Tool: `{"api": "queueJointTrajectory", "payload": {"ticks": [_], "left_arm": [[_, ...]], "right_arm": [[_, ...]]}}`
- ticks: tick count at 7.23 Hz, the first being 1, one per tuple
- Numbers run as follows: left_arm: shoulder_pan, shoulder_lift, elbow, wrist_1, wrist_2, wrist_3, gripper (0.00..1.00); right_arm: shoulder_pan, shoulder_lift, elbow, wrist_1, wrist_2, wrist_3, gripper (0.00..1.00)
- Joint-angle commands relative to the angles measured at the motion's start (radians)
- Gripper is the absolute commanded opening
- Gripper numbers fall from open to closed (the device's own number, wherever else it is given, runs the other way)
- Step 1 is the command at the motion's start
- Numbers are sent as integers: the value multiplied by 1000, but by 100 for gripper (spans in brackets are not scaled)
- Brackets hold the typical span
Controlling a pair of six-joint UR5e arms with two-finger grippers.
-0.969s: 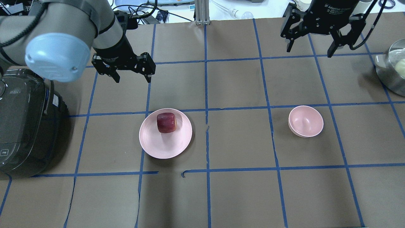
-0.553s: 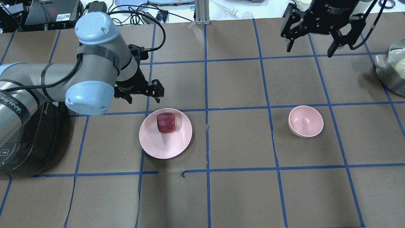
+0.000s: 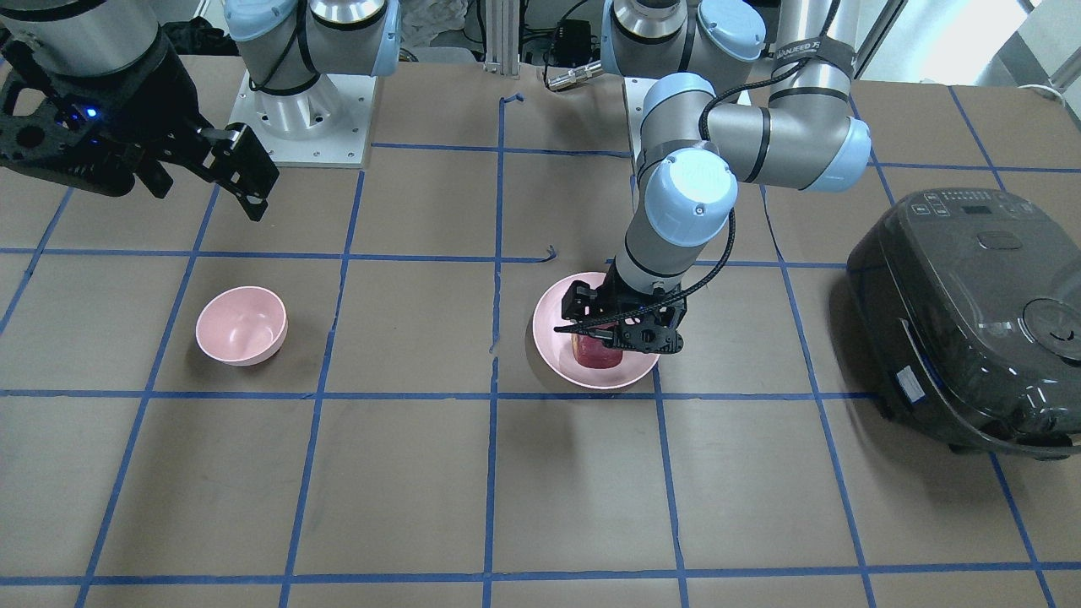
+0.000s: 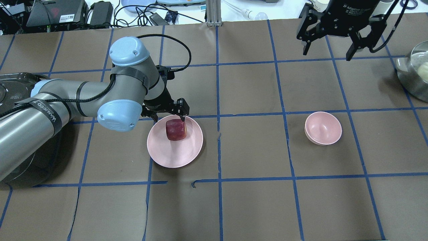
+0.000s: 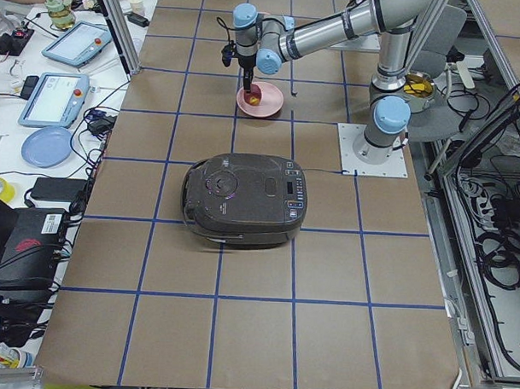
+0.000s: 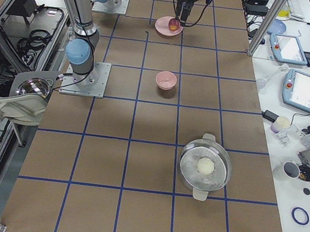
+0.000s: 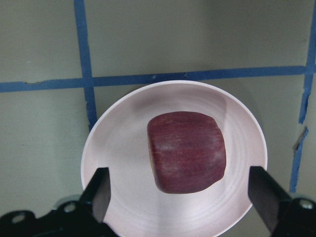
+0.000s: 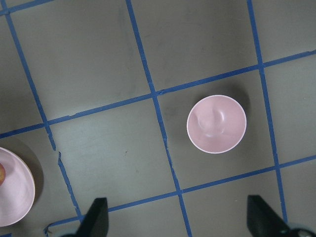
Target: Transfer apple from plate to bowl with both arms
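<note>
The dark red apple [image 4: 176, 130] lies on the far half of the pale pink plate [image 4: 174, 155]. My left gripper [image 4: 169, 116] is open, low over the plate's far edge. In the left wrist view its fingers [image 7: 101, 193] stand wide on either side of the apple [image 7: 186, 152], apart from it. The front view shows the gripper [image 3: 619, 331] over the apple [image 3: 598, 356] and plate [image 3: 547, 338]. My right gripper [image 4: 327, 53] is open and empty, high at the far right. The small pink bowl [image 4: 323, 128] stands empty below it and shows in the right wrist view [image 8: 216, 124].
A black rice cooker [image 3: 971, 312] stands at my left, partly under the left arm. A steel pot [image 6: 205, 167] holding a pale ball sits at the table's right end. Blue tape lines grid the brown table cover.
My left arm has swung toward the plate and come down, bringing its open gripper from far-left of the plate to the apple. The right arm, apple, plate and bowl have not moved.
</note>
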Motion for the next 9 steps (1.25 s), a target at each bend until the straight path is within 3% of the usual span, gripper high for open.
{"api": "queueJointTrajectory", "payload": {"ticks": [1,4,5,6,9], "left_arm": [[-3,-29,-1,4,1,-1,98],[-32,-98,-5,42,0,-27,93],[-38,-109,-11,54,4,-24,84],[-38,-114,-24,67,44,-18,61],[-38,-82,-28,74,67,-9,16]], "right_arm": [[0,0,0,0,2,0,100],[0,0,0,0,0,0,100],[0,0,0,0,0,0,100],[0,0,0,0,0,0,100],[0,0,0,0,0,0,100]]}}
